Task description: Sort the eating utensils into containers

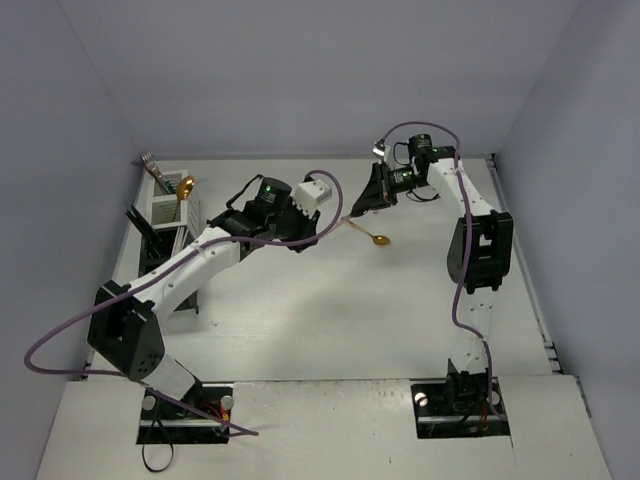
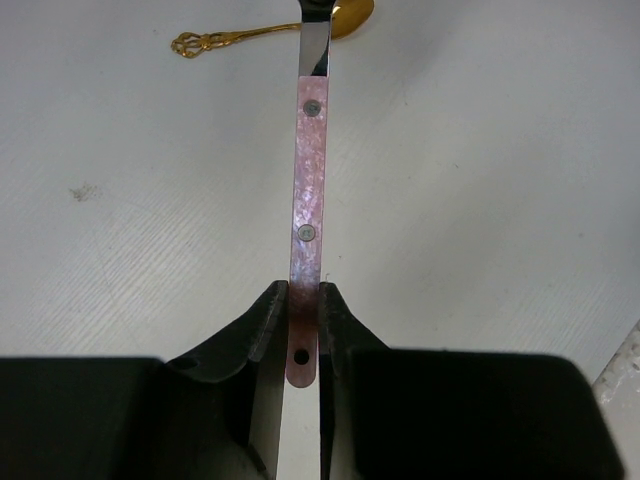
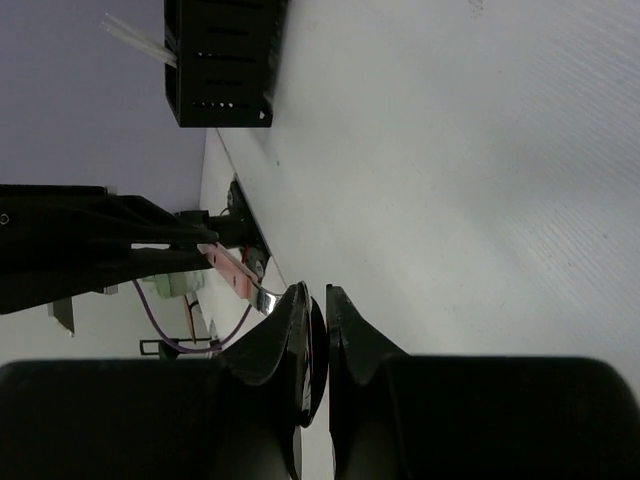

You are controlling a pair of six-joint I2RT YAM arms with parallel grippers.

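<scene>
The pink-handled utensil (image 2: pixel 308 200) is clamped at its very handle end by the left hand (image 2: pixel 302 292), near the gold spoon (image 2: pixel 270 32) on the surface (image 2: pixel 500 200). The right hand (image 3: pixel 318 300) is closed on the utensil's other end. With so short a hold, the utensil could be tilted or dropped in transit.

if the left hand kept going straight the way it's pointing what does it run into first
The right hand just ahead. The pink-handled utensil clamped in the left hand sticks out in front, so its tip would probably push into the right hand first, though depth is unclear.
</scene>
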